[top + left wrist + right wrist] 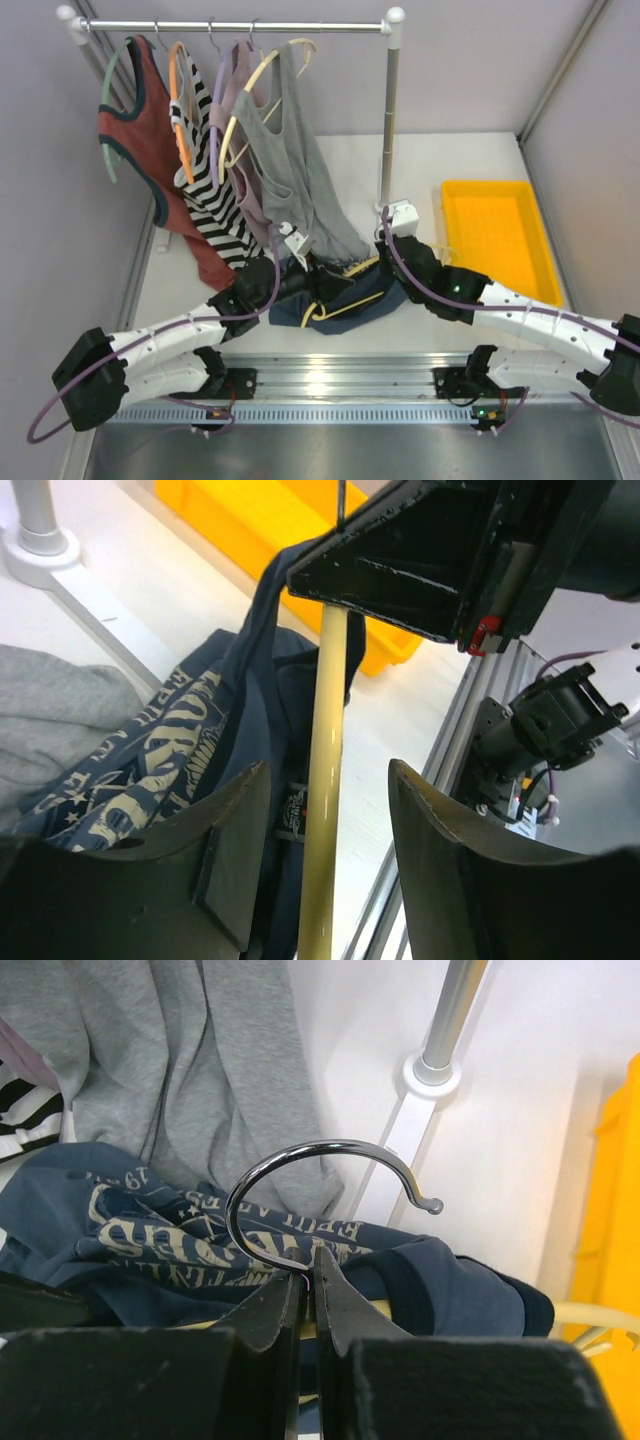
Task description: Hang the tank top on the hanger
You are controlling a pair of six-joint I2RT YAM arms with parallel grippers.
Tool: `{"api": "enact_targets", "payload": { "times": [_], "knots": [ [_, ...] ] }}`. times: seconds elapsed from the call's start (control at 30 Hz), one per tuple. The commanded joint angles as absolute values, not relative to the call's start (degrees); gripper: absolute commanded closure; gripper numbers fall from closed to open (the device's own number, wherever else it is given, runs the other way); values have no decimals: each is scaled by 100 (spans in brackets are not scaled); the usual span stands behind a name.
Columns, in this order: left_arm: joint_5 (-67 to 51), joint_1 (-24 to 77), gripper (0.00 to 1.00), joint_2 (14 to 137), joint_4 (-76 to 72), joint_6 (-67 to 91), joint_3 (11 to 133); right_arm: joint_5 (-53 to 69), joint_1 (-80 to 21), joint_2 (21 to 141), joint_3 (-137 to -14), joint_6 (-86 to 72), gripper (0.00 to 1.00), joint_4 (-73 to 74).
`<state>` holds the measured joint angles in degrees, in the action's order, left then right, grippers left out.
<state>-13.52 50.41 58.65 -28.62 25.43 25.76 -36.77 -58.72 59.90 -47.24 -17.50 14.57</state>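
Tank top point(345, 288) bunched at the hanger point(345, 308); right wrist view shows right pincer point(308, 1270) clamping its hook point(320, 1144), left wrist view shows left pincer point(328, 770) spread.

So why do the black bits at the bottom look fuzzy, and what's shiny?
Left wrist view: the fingers sit close to the lens, so they blur, while the tank top print is readable. Top view: light glares off the metal rail. Right wrist view: the hook of the hanger gleams.

Spread end effector point(327, 772) fingers point(440, 865) straddle hanger point(331, 680).
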Motion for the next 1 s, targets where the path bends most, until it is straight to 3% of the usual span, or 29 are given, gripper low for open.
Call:
{"api": "enact_targets", "payload": {
  "times": [0.0, 0.2, 0.43, 0.8, 0.97],
  "knots": [
    [-941, 5054, 44, 5775, -2954, 2531, 2847, -3937, -5915, 5792, -4746, -1652, 100, 1204],
    [163, 5054, 43, 5336, -2234, 2698, 2936, -4043, -5915, 5748, -4685, -1600, 100, 1204],
    [1326, 5062, 44, 4922, -302, 3041, 3129, -4210, -5915, 5766, -4676, -1626, 100, 1169],
    [1046, 5054, 46, 5650, 1747, 3269, 3902, -4263, -5924, 5818, -4658, -1670, 100, 1090],
    [967, 5054, 46, 5730, 1819, 3331, 3894, -4298, -5933, 5862, -4684, -1723, 100, 1116]
  ]
}}
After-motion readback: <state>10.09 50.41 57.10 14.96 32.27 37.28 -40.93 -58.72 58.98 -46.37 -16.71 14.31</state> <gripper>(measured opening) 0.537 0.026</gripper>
